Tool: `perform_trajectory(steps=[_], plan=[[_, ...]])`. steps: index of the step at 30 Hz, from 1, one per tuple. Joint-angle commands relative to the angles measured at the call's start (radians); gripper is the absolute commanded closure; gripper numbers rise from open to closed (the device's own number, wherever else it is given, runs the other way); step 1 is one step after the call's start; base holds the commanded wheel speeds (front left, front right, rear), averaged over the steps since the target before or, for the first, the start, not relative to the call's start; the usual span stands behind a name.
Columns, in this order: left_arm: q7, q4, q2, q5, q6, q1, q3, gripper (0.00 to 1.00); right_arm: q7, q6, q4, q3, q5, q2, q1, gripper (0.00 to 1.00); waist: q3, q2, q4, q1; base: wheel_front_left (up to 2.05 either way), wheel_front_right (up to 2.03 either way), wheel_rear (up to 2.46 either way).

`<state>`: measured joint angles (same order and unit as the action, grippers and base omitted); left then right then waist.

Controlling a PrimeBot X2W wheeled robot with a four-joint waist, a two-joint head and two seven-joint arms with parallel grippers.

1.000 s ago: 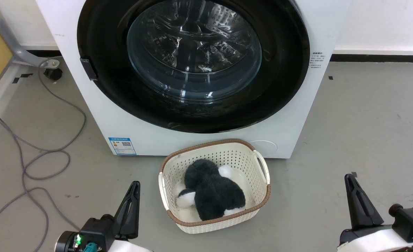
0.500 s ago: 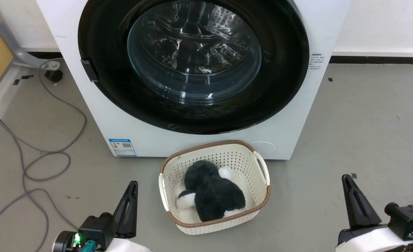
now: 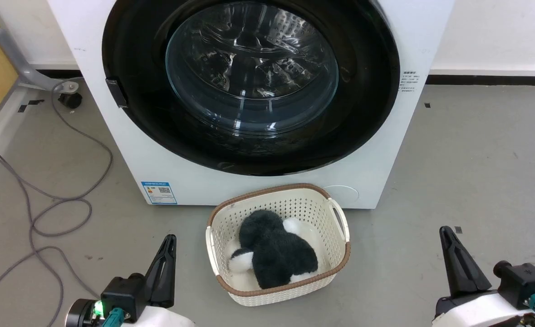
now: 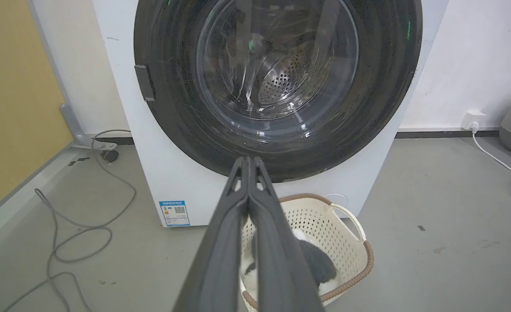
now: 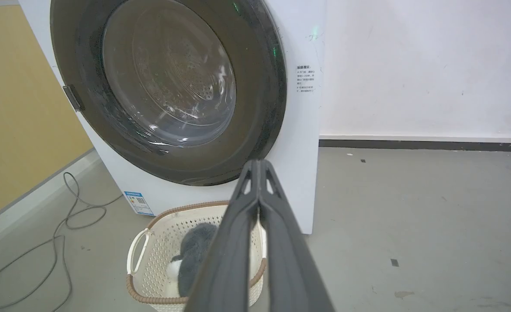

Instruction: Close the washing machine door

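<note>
Plainly, the washing machine door (image 3: 251,77) lies flat against the front of the washing machine (image 3: 190,186): a wide round disc with a glossy black rim, a clear domed glass bowl at its centre, and a small dark latch tab on its left edge. Through the glass the shiny perforated steel drum shows. The machine is a smooth white box with a small blue sticker low on its front. Just before it on the matte grey floor (image 3: 476,181) stands a cream perforated plastic basket (image 3: 267,187) with a brown woven rim, holding a fluffy dark-and-white plush toy (image 3: 276,254). A thin grey cable (image 3: 58,195) loops over the floor to the left. The left gripper (image 3: 171,237) sits low beside the basket's left side, its two long dark fingers pressed together and holding nothing. The right gripper (image 3: 444,231) sits well to the basket's right, likewise clenched and empty. Both point up toward the door, which is well apart from them, beyond the basket and above their tips.
</note>
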<state>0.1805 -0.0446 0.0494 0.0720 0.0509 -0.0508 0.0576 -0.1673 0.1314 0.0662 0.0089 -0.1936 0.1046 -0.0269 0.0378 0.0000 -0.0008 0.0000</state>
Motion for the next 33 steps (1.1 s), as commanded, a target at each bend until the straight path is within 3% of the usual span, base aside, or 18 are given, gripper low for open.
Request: perform_trajectory(steps=[1, 33], plan=[[-0.006, 0.005, 0.000, -0.006, -0.007, 0.013, -0.004, 1.00, 0.009, 0.000, -0.008, -0.002, 0.012, -0.007, 0.007, 1.00, -0.001, 0.0000, 0.000, 0.0000, 0.00, 0.00, 0.00], [-0.075, 0.021, 0.000, -0.032, -0.025, 0.028, -0.025, 1.00, 0.072, 0.000, -0.031, -0.005, 0.084, -0.026, 0.015, 1.00, -0.015, 0.0000, 0.000, 0.0000, 0.00, 0.00, 0.00]])
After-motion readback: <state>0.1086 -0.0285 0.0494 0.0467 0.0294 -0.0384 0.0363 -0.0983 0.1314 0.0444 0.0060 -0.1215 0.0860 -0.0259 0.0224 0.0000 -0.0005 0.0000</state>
